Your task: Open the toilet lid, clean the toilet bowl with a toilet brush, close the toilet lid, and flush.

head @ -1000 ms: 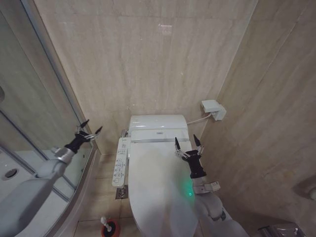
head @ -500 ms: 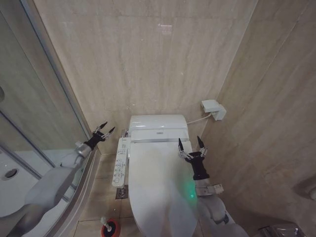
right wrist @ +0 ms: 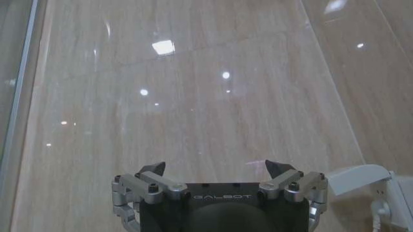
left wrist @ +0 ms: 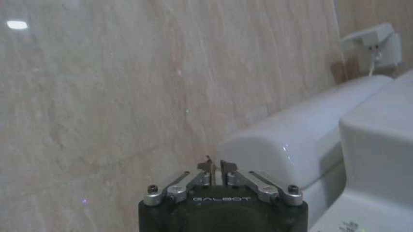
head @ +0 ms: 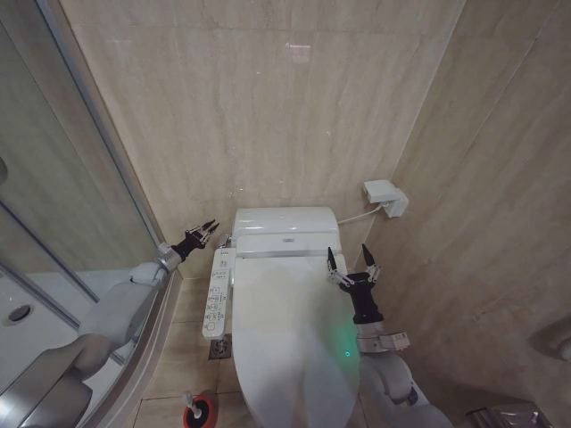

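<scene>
toilet lid point(head: 290, 334) down flat over the toilet, glossy white, green light spot near its right edge; toilet bowl hidden under it; white tank point(head: 287, 231) behind, against the beige tiled wall point(head: 268, 98); side control panel point(head: 219, 292) on the toilet's left edge, buttons facing up; toilet brush point(head: 193, 406) standing in its red cup holder point(head: 198, 415) on the floor left of the toilet's front, thin white handle up; left gripper point(head: 204, 234) at the tank's left rear corner, just beside the control panel's back end, fingers partly closed with nothing between them; in the left wrist view left gripper point(left wrist: 213, 166) tips nearly meeting, tank point(left wrist: 284, 145) close ahead, not clearly touching; right gripper point(head: 350, 262) hovering over the lid's right rear edge, pointing up toward the wall, fingers spread wide, holding nothing; right wrist view shows right gripper point(right wrist: 216, 167) splayed against the wall; white wall box point(head: 385, 198) with cable to the right of the tank; glass shower screen point(head: 53, 178) on the left.
</scene>
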Tool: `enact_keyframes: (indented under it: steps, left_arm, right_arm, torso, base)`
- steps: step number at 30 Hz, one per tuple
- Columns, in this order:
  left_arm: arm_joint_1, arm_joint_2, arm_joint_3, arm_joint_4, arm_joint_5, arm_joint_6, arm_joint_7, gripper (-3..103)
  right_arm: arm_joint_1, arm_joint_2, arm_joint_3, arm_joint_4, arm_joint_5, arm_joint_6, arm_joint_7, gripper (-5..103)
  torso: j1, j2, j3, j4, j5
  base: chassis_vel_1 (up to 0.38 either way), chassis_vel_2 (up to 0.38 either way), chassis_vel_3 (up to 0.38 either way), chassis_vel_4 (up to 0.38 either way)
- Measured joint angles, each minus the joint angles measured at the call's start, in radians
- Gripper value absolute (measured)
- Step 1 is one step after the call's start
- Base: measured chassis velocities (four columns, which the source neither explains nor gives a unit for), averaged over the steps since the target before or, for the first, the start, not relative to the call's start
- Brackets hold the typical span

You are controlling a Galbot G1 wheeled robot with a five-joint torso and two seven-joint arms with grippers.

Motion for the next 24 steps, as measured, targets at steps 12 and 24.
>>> enact_keyframes:
  steps: [12, 24]
  left_arm:
    - [-0.007, -0.009, 0.085, 0.063, 0.058, 0.002, 0.0, 0]
    - [0.002, -0.012, 0.091, 0.072, 0.059, 0.001, 0.006, 0]
  right_arm:
    - [0.003, 0.011, -0.004, -0.004, 0.0, 0.001, 0.0, 100]
    - [0.004, 0.016, -0.018, -0.013, -0.001, 0.002, -0.001, 100]
  torso:
    - [0.0, 0.0, 0.0, -0.0001, -0.0001]
    - [0.0, 0.0, 0.0, -0.0001, 0.0]
  base:
    - [0.0, 0.0, 0.0, 0.0]
    - [0.0, 0.0, 0.0, 0.0]
